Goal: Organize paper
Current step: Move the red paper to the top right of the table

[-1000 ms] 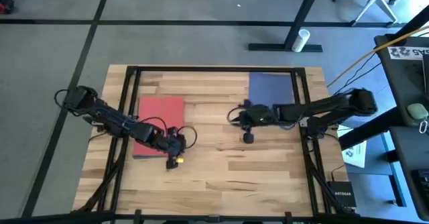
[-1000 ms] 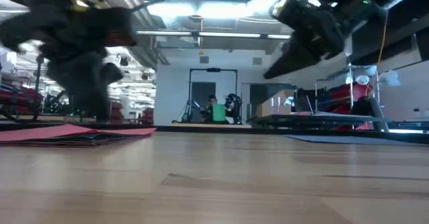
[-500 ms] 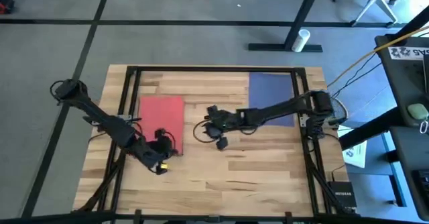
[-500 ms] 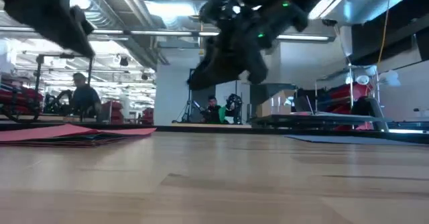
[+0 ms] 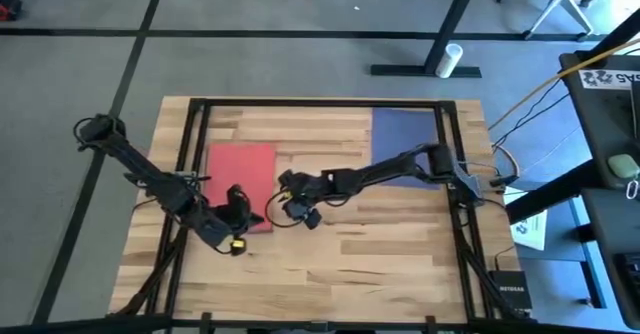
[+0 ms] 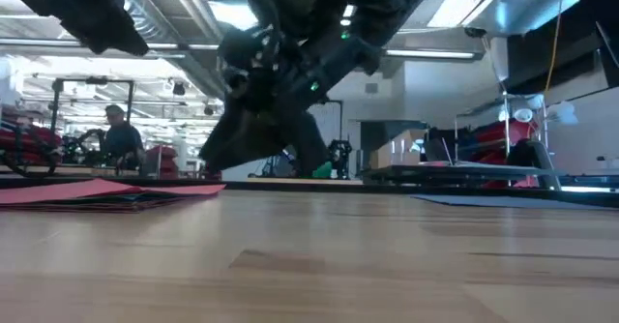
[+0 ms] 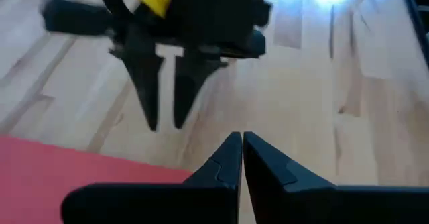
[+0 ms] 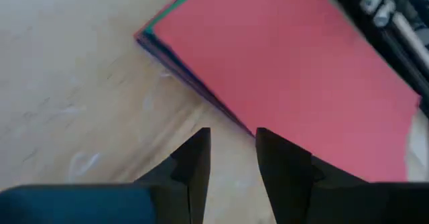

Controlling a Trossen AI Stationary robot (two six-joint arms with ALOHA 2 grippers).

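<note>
My right gripper (image 5: 298,212), jaws slightly apart, hangs at frame centre, just right of the red stack (image 5: 240,169), whose long axis runs top-to-bottom. My left gripper (image 5: 238,236), jaws together, sits at its lower corner.

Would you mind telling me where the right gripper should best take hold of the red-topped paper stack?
Best at the long edge facing the table's middle. The red-topped stack lies flat on the table, so only its thin edge offers a grip. The right gripper is already low beside that edge, jaws slightly apart. Sliding one jaw under from there seems likeliest to work.
</note>
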